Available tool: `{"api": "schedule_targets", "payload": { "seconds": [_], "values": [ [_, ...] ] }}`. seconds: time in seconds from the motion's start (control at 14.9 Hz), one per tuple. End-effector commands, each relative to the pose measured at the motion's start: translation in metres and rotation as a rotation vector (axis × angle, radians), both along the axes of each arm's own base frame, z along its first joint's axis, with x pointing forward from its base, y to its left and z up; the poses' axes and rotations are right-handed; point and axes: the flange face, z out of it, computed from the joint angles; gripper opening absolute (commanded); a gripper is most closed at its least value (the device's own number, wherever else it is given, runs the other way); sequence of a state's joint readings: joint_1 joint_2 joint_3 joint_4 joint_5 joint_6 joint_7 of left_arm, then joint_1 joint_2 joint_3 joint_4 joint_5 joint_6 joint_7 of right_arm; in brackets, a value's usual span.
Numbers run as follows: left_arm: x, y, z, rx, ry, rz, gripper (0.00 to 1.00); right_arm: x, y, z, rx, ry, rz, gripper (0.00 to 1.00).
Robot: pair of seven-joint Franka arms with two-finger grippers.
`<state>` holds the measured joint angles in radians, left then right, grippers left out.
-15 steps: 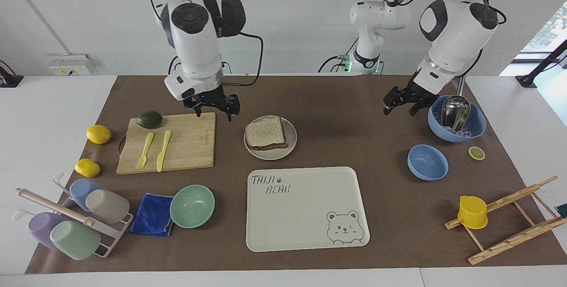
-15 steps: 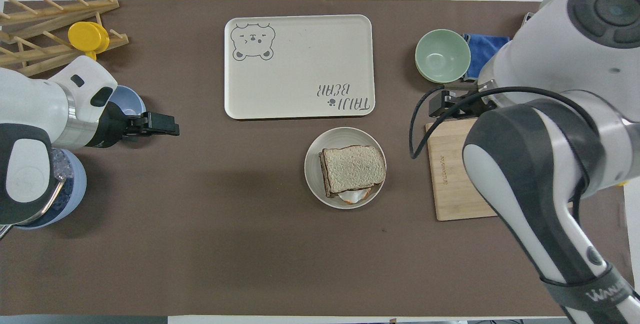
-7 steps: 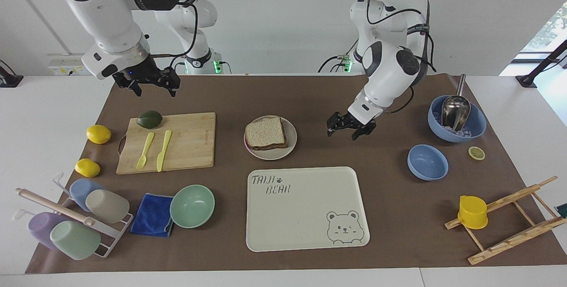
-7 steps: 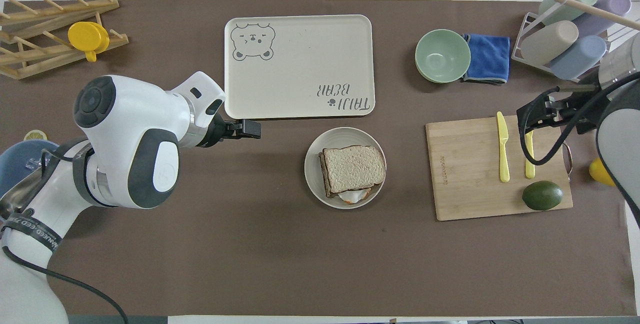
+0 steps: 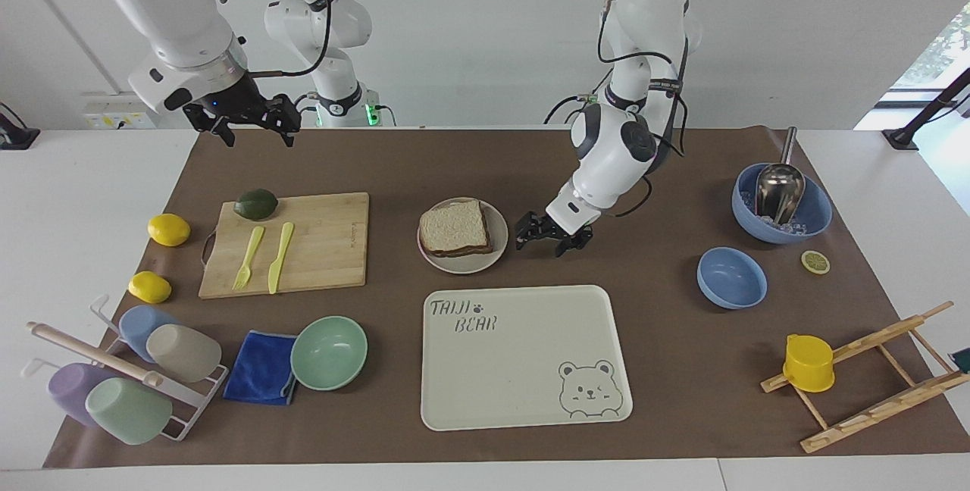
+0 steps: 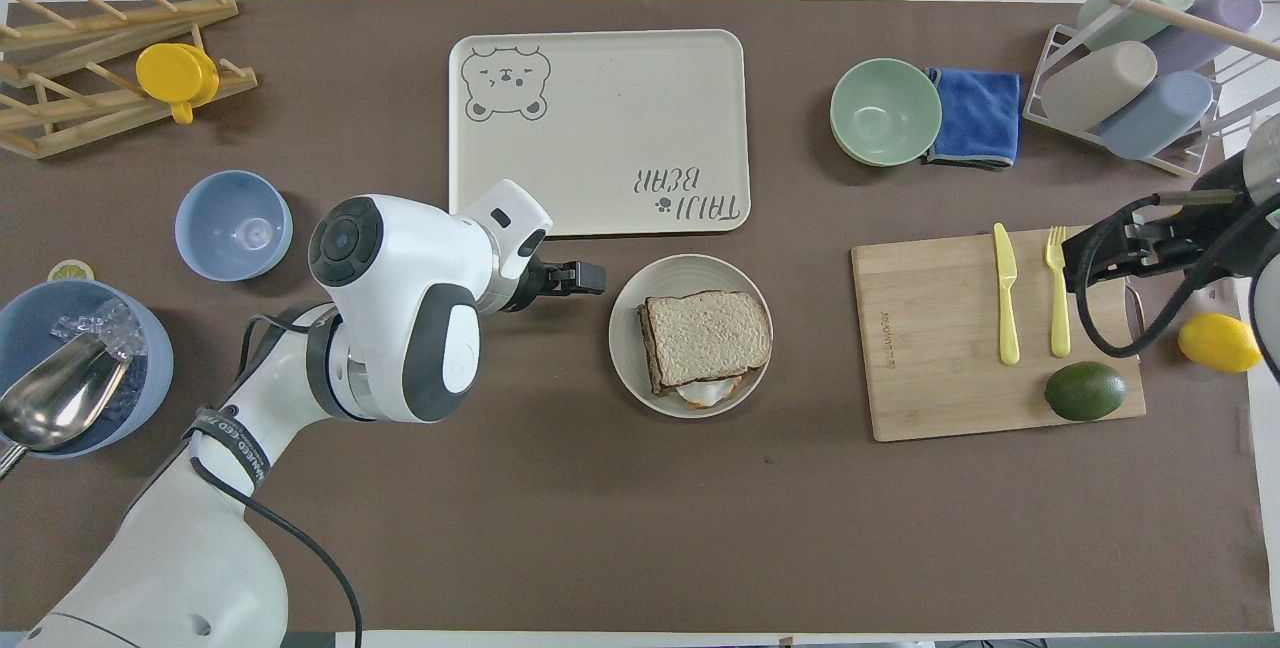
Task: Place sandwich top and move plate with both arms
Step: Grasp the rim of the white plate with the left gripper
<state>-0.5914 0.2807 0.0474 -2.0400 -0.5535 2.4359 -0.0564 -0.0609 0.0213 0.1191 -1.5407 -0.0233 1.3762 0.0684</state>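
Note:
The sandwich top (image 5: 453, 226) is a tan bread slice with a brown crust, lying on the stack on the plate (image 5: 498, 239). From overhead the sandwich top (image 6: 708, 333) covers a lower slice, and a bit of fried egg (image 6: 706, 392) peeks out on the plate (image 6: 628, 358). My left gripper (image 5: 539, 247) hangs low and open just beside the plate, toward the left arm's end, touching nothing; overhead, the left gripper (image 6: 590, 277) points at the rim. My right gripper (image 5: 259, 139) is raised and open, empty, near the avocado end of the cutting board (image 5: 318, 237); overhead, the right gripper (image 6: 1078, 263) covers the board's edge.
A cream bear tray (image 5: 523, 354) lies farther from the robots than the plate. Fork (image 5: 248, 258), knife (image 5: 279, 256) and avocado (image 5: 255, 204) sit on the board. Mint bowl (image 5: 329, 352), blue cloth, cup rack, lemons, two blue bowls (image 5: 731, 277) and a wooden rack stand around.
My left arm swung from beside the ice bowl across the mat and down to the plate's side. My right arm pulled away from the board's plate-side corner and rose toward its own end.

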Motion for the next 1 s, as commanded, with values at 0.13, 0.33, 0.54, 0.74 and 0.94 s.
{"api": "schedule_targets", "payload": {
  "seconds": [0.13,0.33,0.54,0.74,0.94],
  "values": [
    [-0.010,-0.013,-0.006,-0.011,0.002,-0.034,1.00,-0.006,-0.025,0.008,0.035,0.029,0.007,1.00],
    [-0.020,-0.021,-0.009,-0.007,0.014,-0.046,0.99,0.000,-0.040,0.011,0.033,-0.019,0.017,1.00],
    [-0.031,-0.022,-0.016,0.003,0.030,-0.056,0.95,0.005,-0.032,0.012,0.024,-0.036,0.034,1.00],
    [-0.030,-0.023,-0.015,0.000,0.037,-0.034,0.89,0.008,-0.033,0.022,0.039,-0.058,0.028,1.00],
    [-0.040,-0.036,-0.014,0.002,0.055,-0.003,0.63,0.007,-0.032,0.023,0.040,-0.057,0.027,1.00]
  ]
}}
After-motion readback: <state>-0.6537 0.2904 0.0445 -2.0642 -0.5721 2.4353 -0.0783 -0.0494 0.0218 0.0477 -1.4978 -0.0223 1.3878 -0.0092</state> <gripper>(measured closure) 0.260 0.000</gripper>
